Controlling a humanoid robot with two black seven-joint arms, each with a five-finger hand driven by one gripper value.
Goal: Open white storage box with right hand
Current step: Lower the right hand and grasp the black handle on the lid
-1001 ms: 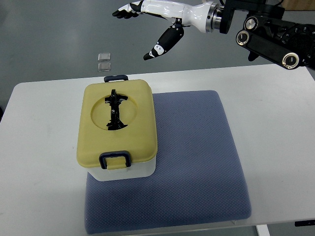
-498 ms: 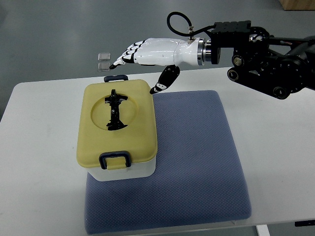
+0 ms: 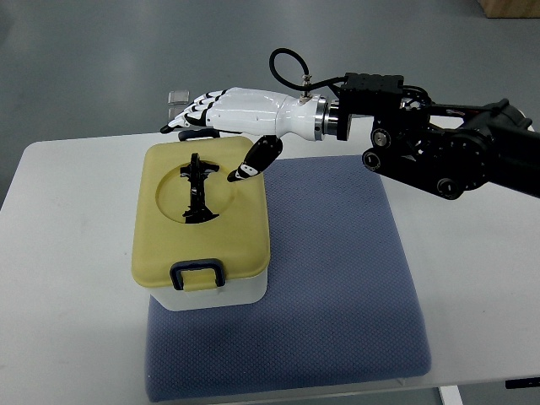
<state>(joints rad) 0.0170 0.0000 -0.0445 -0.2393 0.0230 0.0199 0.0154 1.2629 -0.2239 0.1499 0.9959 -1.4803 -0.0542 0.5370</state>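
CHANGE: my right hand [image 3: 221, 118] has swept in over the far edge of the white storage box [image 3: 202, 219], fingers spread, holding nothing | BOX: just below it, yellow lid [image 3: 232, 228] shut, far latch [image 3: 197, 133] under fingertips | ROOM: blue mat [image 3: 337, 278] and desk [image 3: 67, 253] open on both sides

The right robot hand [image 3: 221, 116] has a glossy white shell over its back and palm, with white finger segments broken by black joints and dark tips. Its thumb [image 3: 253, 160] is mostly black with a small white patch near the tip. Behind the robot hand sits a silver metal wrist ring [image 3: 323, 119], then a bulky black arm [image 3: 439, 152] with round silver-rimmed bolt caps. A black cable [image 3: 285, 67] loops above the wrist.
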